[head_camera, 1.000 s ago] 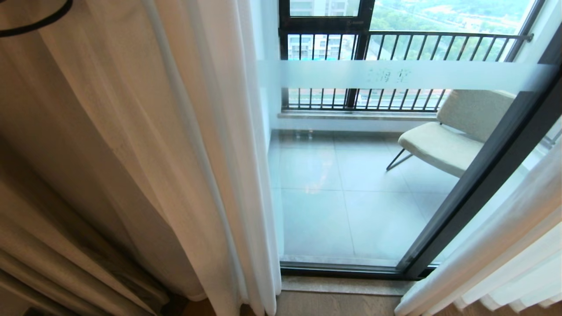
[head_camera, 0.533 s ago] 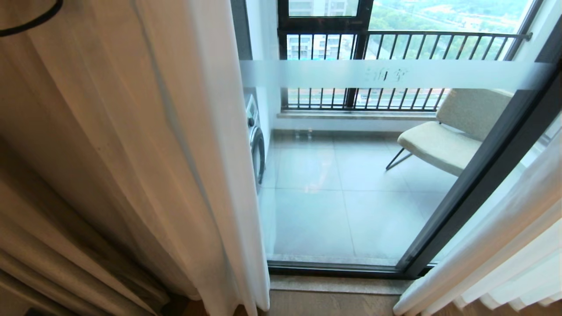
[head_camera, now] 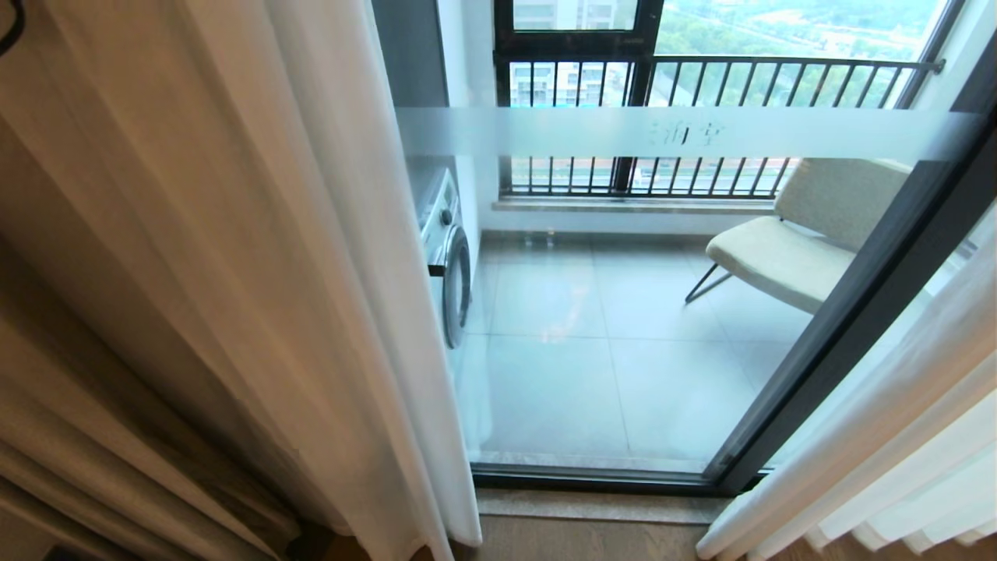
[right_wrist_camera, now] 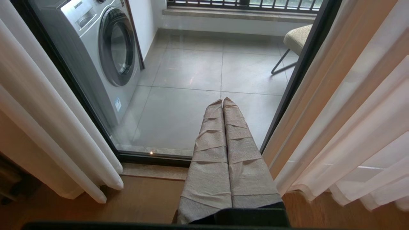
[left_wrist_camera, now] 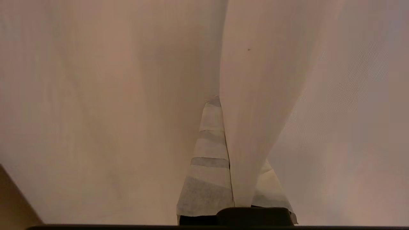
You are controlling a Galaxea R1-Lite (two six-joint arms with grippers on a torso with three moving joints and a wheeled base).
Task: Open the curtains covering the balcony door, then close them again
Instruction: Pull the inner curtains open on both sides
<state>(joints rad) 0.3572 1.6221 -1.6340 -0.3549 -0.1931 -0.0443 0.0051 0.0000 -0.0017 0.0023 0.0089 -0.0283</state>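
Note:
The curtains hang parted. The left white sheer and the heavy beige drape behind it are bunched at the left, and the right sheer hangs at the lower right. Between them the balcony door shows bare glass with a frosted band and a black frame. My left gripper is shut on a fold of the left sheer, which drapes over one finger. My right gripper is shut and empty, low before the glass between the two sheers. Neither gripper shows in the head view.
Behind the glass stand a washing machine at the left and a beige chair at the right, on a grey tiled floor. A black-barred railing window closes the balcony's far side. Wooden floor runs up to the door sill.
The left sheer's edge has slid further left, uncovering more glass and the washing machine behind it. The right sheer and the right gripper have not moved.

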